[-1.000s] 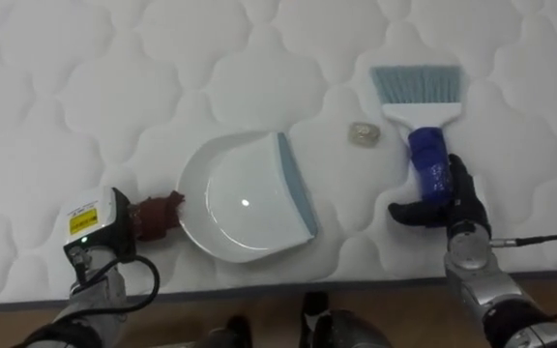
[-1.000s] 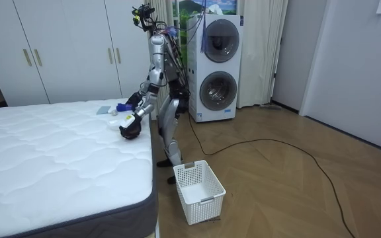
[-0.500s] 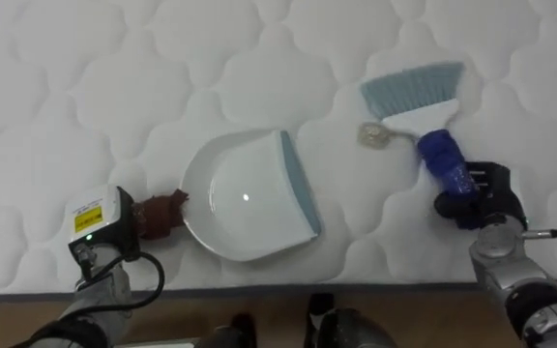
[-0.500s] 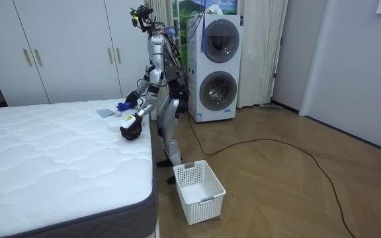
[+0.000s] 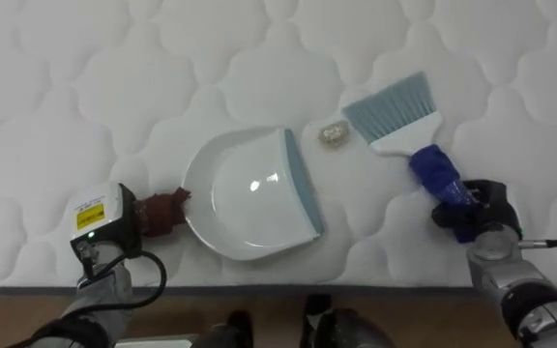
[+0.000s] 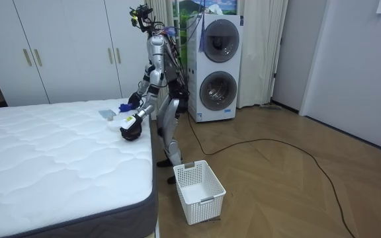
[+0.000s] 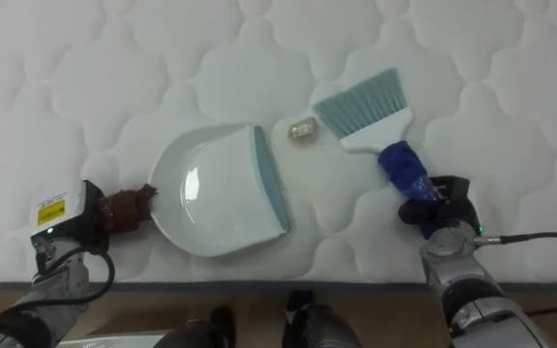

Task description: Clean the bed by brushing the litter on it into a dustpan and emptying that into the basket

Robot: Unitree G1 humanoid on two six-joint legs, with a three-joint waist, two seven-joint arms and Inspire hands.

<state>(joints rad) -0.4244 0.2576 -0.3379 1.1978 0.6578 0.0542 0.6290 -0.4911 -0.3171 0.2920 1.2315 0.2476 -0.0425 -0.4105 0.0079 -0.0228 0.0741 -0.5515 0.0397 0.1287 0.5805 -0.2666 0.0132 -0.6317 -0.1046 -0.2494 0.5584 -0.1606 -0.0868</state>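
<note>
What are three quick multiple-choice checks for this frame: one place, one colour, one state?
1. Where does the crumpled scrap lie?
A) on the mattress, between the dustpan lip and the brush bristles
B) inside the dustpan
C) on top of the brush head

2. What colour is the brush handle?
A) red
B) yellow
C) blue

3. What is the right hand doing?
A) lying open on the mattress
B) shut round the brush handle
C) curled, holding nothing

Answers:
1 A: the scrap sits on the quilting just off the lip, beside the bristles.
2 C: a blue handle runs down from the white brush head.
3 B: its dark fingers wrap the handle's lower end.
</note>
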